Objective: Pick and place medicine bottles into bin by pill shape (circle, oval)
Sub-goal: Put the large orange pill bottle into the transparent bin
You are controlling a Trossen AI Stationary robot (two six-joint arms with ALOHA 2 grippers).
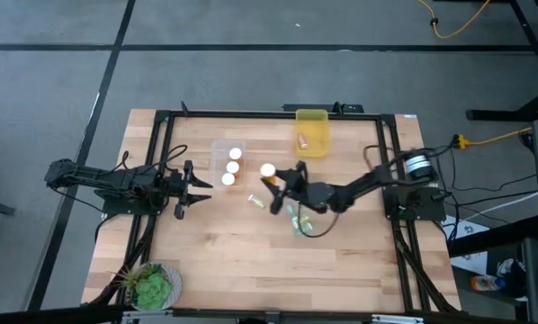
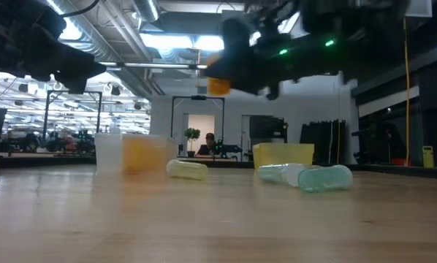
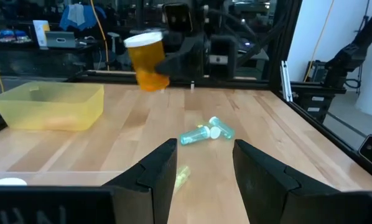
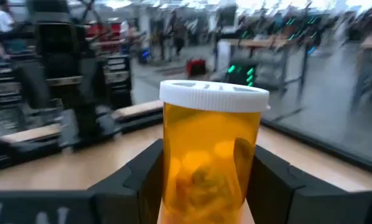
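Note:
My right gripper (image 1: 275, 180) is over the middle of the table, shut on an orange medicine bottle (image 4: 211, 152) with a white cap (image 1: 268, 170). On the table below lie a yellowish bottle (image 1: 255, 202) and two teal ones (image 1: 299, 221) on their sides. A clear bin (image 1: 217, 148) holds three white-capped bottles (image 1: 232, 166). A yellow bin (image 1: 311, 117) at the far edge holds one orange bottle (image 1: 302, 139). My left gripper (image 3: 204, 168) waits open at the left, next to the clear bin. My right gripper pinches the orange bottle's body (image 4: 173, 168) between its two fingers (image 4: 273, 186), below the cap. The fingers come level from the table's right side. The bottle stands nearly upright, cap up, lifted clear of the table (image 2: 218, 84).
A potted plant (image 1: 152, 286) stands at the near left corner. A black frame (image 1: 161, 121) runs around the wooden tabletop. Bare wood lies along the near side of the table (image 1: 278, 270).

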